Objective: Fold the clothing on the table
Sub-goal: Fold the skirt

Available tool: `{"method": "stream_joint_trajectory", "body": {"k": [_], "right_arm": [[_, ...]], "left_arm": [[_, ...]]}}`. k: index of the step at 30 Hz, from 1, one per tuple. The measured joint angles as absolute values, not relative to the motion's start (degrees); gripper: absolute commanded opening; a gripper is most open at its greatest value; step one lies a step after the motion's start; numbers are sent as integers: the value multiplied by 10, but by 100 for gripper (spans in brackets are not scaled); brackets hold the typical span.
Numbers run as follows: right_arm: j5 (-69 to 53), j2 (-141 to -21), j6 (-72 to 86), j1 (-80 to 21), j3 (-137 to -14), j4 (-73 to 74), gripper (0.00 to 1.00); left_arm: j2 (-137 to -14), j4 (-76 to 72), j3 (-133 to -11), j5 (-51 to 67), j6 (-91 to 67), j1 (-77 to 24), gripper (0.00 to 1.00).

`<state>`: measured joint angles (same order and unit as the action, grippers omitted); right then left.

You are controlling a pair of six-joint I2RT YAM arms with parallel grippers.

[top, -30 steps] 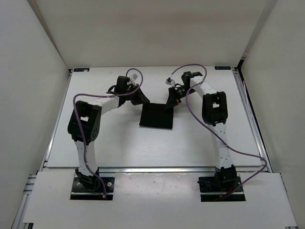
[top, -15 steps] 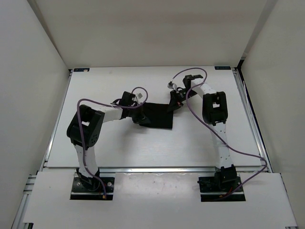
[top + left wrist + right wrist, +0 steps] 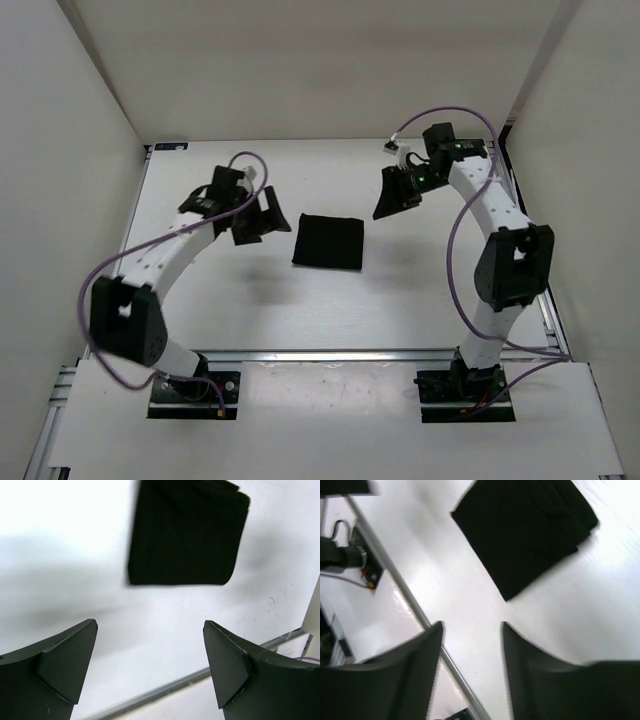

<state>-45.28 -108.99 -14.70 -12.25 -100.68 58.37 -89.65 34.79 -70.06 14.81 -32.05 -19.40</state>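
**Top external view.** The work surface is a white table point(image 3: 250, 300) enclosed by white walls, with a metal rail point(image 3: 330, 352) along its near edge. The clothing point(image 3: 328, 241) lies flat near the table centre as a compact black rectangle. It sits between the two sets of jaws and touches neither. The left gripper point(image 3: 258, 215) hangs just beside its left edge. The right gripper point(image 3: 395, 192) hangs near its far right corner. The rectangle is close to square. Its slightly longer axis appears to run left to right, and its edges lie nearly parallel to the table edges.

**Left wrist view.** The left gripper point(image 3: 150, 627) has its jaws spread wide with nothing between them, so only bare table point(image 3: 60, 530) shows in the gap. The clothing point(image 3: 185, 535) lies ahead of the fingertips, apart from them and offset toward the finger on the right of the picture. A layered corner shows at its far end.

**Right wrist view.** The right gripper point(image 3: 472, 627) has its jaws parted and empty, though the gap is narrower. The clothing point(image 3: 525, 530) lies ahead of the jaws, beyond the right-of-picture finger. Stacked fold edges step along its far side.

**Step in hand (judgement).** The piece already carries several layers and neither gripper holds it, so the task appears to be at or near completion. If one more fold is required, each gripper should descend onto a corner of the same edge. Each should pinch every layer close to the table, and both should carry that edge across together. Otherwise both arms should withdraw without brushing the stack.
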Motion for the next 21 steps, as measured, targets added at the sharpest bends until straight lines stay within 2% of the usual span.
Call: {"method": "stream_joint_trajectory", "body": {"k": [5, 6, 8, 9, 13, 21], "right_arm": [[-373, -997, -130, -96, -876, 561, 61], [-367, -984, -124, -83, -851, 558, 67], [-366, -949, -104, -43, -797, 539, 91], [-367, -931, -93, -17, -776, 533, 94], [-332, -874, -86, 41, -753, 518, 95], [-277, -792, -66, -41, -672, 475, 95]], "left_arm": [[-723, 411, -619, 141, -309, -115, 99], [-704, 423, -616, 138, -302, -105, 98], [-673, 449, -615, 119, -278, -104, 98], [-664, 461, -615, 111, -268, -110, 99], [-631, 507, -600, 75, -228, -133, 99], [-547, 557, -552, 40, -203, -116, 99]]}}
